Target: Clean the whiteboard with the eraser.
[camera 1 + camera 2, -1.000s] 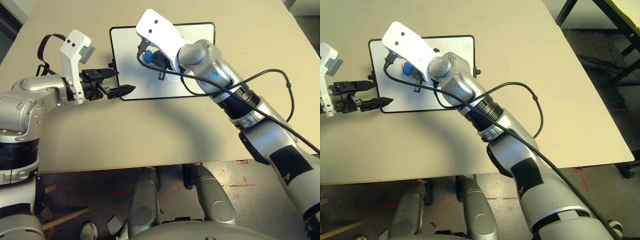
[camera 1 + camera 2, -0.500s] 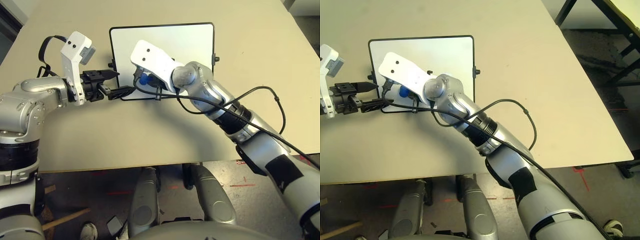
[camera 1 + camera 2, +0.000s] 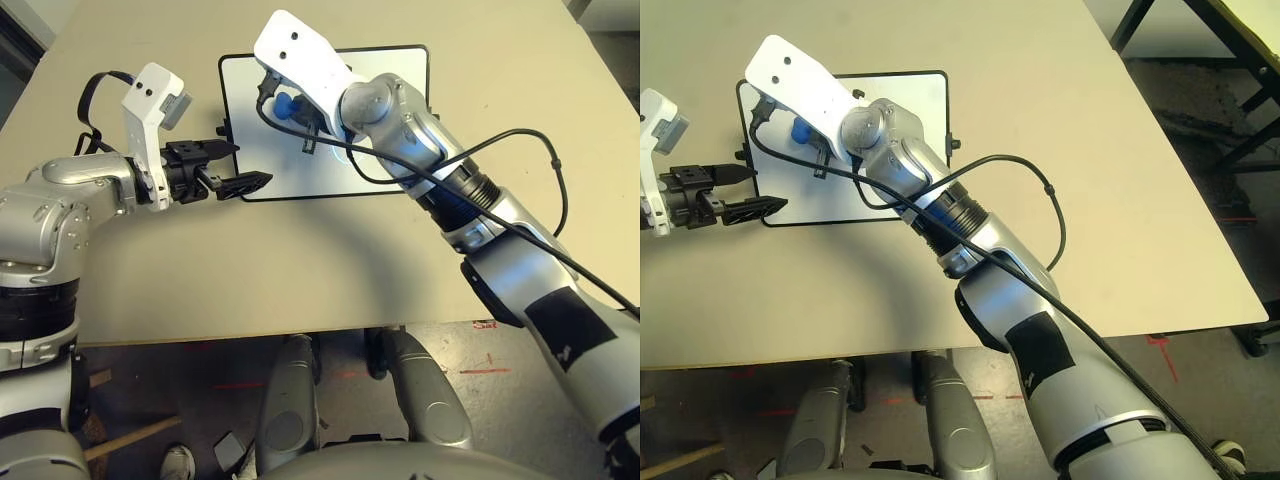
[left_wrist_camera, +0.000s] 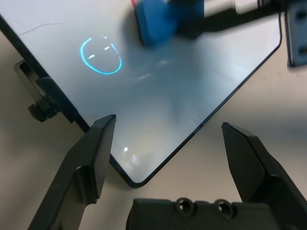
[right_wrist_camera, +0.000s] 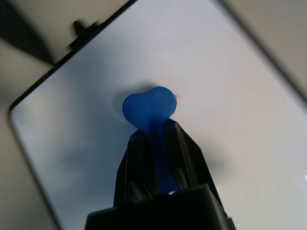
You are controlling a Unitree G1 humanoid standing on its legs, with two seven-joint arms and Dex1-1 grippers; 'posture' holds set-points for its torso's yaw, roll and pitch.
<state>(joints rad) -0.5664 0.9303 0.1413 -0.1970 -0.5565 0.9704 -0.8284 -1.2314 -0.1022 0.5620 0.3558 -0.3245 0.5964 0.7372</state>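
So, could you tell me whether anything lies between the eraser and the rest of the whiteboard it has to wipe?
Nothing visible does. The right gripper holds the eraser on the whiteboard, whose surface is bare. The left gripper, jaws open, brackets its near-left corner.

right arm lying across the whiteboard — far corner open, bare table in front; left claw at its near corner
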